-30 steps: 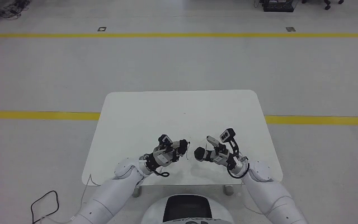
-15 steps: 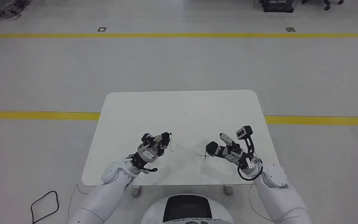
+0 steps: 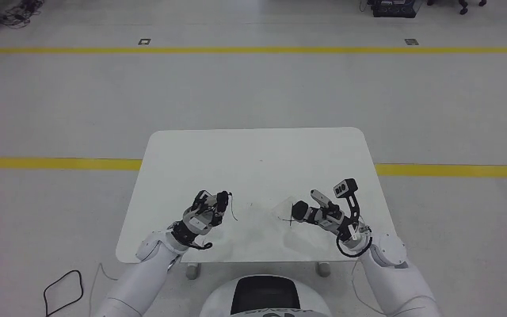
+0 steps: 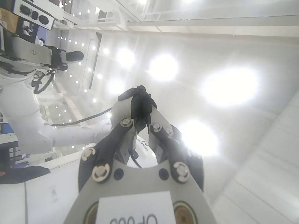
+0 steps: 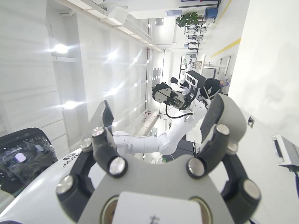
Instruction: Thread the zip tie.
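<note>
Black and thread-thin, the zip tie (image 3: 230,204) shows in the top view as a short curved strand sticking out of the left gripper (image 3: 214,208), over the lower left part of the white table (image 3: 261,154). In the left wrist view that gripper's fingers (image 4: 121,113) are pressed together on a dark scrap at their tips, which I take to be the tie. Whether its tail has gone through its head is too small to tell. The right gripper (image 5: 158,117) has its jaws spread wide with nothing between them. In the top view it sits toward the lower right of the table, well apart from the left one. A second ago the two grippers were almost tip to tip at the lower middle of the table. Since then they have drawn apart: the left arm has carried the tie out toward the lower left, and the right has backed off to the right and barely moved in the last half second. I judge that the meeting of the two is over and the tie is now held by one gripper alone. If the tail is not yet through, the arms must come together again, and the right gripper must close on the free end, a thin and floppy target.
</note>
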